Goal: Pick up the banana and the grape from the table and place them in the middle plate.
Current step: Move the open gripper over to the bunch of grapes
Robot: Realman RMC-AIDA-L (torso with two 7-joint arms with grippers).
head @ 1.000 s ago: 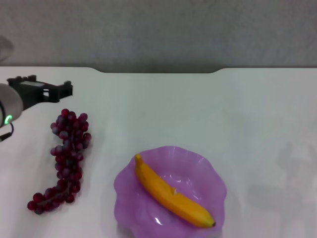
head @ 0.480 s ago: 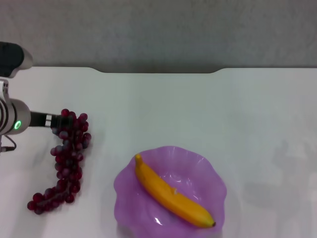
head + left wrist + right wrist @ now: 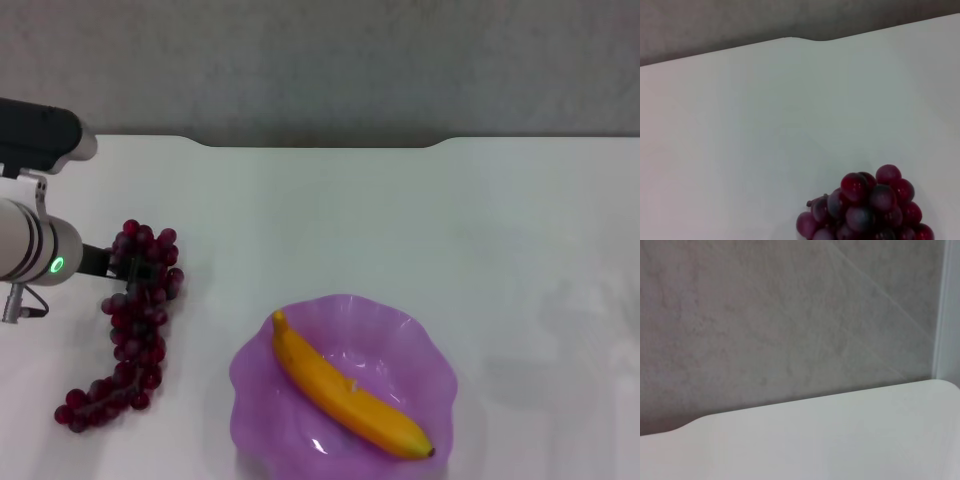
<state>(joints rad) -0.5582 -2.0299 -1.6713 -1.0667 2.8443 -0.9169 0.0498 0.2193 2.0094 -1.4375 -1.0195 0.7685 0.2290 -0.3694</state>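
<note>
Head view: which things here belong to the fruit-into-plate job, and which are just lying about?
Job:
- curved yellow plastic-looking banana, in the plate
- dark red grape bunch
- translucent purple scalloped plate
- white smooth table
- left tool, at the bunch

Lying about:
- nothing

The banana was yellow-orange with a dark tip and a paler yellow stem end. It lay against a translucent purple plate whose surface showed small white glints. The grapes were dark red-purple, a few frosted greyish. The table was plain white. The wall was mottled grey. The left arm was silver and black, with a small green light.
</note>
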